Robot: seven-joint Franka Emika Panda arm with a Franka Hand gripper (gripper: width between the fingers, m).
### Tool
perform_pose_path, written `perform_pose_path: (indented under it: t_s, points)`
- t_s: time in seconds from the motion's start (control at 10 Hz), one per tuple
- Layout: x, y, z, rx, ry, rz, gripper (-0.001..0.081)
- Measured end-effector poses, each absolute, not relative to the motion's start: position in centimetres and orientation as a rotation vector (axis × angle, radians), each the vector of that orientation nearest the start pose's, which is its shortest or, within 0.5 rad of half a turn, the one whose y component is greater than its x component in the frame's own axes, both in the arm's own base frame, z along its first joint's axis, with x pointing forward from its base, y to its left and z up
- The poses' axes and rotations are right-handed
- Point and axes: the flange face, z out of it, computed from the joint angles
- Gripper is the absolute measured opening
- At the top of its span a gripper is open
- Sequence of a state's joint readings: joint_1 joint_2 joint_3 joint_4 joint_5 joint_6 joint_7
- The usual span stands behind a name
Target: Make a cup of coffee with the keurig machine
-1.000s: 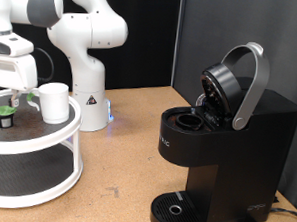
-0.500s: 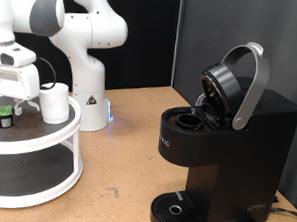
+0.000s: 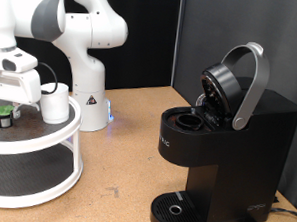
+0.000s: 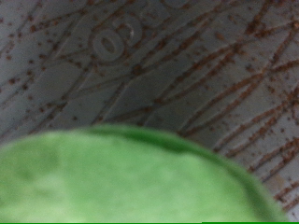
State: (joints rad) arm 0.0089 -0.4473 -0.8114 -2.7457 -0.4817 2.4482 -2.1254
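Observation:
The small dark green-topped pod [image 3: 1, 112] stands on the top tier of a white round stand [image 3: 47, 136] at the exterior view's left. My gripper [image 3: 2, 107] has come down over it, open, with a finger on each side of the pod. In the wrist view the pod's green top [image 4: 121, 182] fills the lower half, blurred and very close, and no fingers show. The white cup [image 3: 55, 103] stands just right of the gripper on the same tier. The black keurig machine [image 3: 227, 145] sits at the right with its lid [image 3: 228, 85] raised and its pod chamber [image 3: 191, 121] open.
The white robot arm's base [image 3: 87, 88] stands behind the stand. A lower tier [image 3: 25, 175] of the stand lies under the top one. The machine's round drip tray [image 3: 174, 206] is at its foot. Bare wooden tabletop [image 3: 121, 160] lies between stand and machine.
The gripper has moved downward, from higher up to straddling the pod. Cup, pod and machine have stayed where they were.

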Motion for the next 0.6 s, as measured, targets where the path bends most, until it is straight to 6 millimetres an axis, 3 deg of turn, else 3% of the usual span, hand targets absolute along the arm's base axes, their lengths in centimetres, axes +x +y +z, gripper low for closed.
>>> perform_pose_path:
  t_s: [0.1, 0.2, 0.6]
  points:
    - [28.35, -25.84, 31.72, 1.981, 2.343, 0.016, 0.0686]
    - [28.36, -25.85, 31.70, 1.979, 2.345, 0.015, 0.0515]
    - [28.54, -26.07, 32.25, 1.992, 2.330, 0.016, 0.0488]
